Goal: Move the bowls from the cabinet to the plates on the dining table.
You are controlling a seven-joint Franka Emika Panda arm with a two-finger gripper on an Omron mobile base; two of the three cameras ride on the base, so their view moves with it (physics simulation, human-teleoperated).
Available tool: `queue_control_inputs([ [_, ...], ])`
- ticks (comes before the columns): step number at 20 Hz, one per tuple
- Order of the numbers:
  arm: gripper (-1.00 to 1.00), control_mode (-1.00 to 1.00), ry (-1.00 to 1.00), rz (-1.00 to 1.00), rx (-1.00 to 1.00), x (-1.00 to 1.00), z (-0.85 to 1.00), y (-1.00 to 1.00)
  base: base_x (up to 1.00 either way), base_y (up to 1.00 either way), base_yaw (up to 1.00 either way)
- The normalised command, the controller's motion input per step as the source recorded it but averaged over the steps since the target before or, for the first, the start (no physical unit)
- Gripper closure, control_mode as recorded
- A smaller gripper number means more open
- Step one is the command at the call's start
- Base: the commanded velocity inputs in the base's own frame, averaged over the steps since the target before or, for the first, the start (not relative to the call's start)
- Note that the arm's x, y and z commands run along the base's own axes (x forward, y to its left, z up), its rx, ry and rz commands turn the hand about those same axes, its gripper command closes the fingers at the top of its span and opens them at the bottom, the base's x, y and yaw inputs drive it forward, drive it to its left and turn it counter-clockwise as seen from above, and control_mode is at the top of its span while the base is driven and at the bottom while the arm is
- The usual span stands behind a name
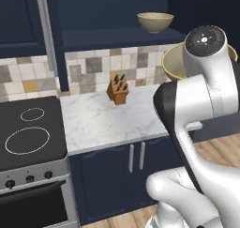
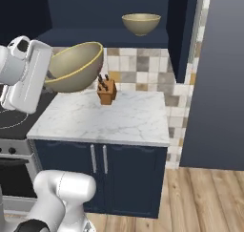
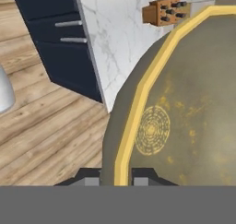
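My gripper (image 3: 117, 174) is shut on the paler rim of one bowl (image 2: 76, 66), one finger on each side of the rim. The bowl hangs tilted in the air above the marble counter, its speckled olive-yellow inside (image 3: 184, 103) facing the hand. In the left base view this bowl (image 1: 172, 63) shows partly behind my white arm. A second, matching bowl (image 1: 155, 21) (image 2: 141, 24) stands upright on the shelf of the open navy cabinet (image 1: 117, 37). The plates and the dining table are out of view.
A wooden knife block (image 1: 117, 90) (image 2: 106, 91) stands at the back of the small marble counter (image 1: 108, 124). A black stove top (image 1: 28, 133) lies to its left. Navy floor cupboards (image 2: 100, 174) sit below, and wood floor (image 2: 205, 197) opens to the right beside a tall navy panel (image 2: 219, 83).
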Motion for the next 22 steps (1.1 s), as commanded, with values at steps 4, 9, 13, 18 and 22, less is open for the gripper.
queue_control_inputs([
  [4,1.0,1.0,0.0,0.0,0.0,0.0,0.0,0.0,-0.49,-0.22,-0.29],
  [9,1.0,1.0,0.0,0.0,0.0,0.0,0.0,0.0,-0.23,-0.45,-0.24],
  [13,1.0,1.0,0.0,0.0,0.0,0.0,0.0,0.0,-0.12,-0.5,-0.22],
  [18,1.0,1.0,0.0,0.0,0.0,0.0,0.0,0.0,-0.02,-0.41,-0.38],
  [22,1.0,1.0,0.0,0.0,0.0,0.0,0.0,0.0,0.0,-0.29,-0.42],
])
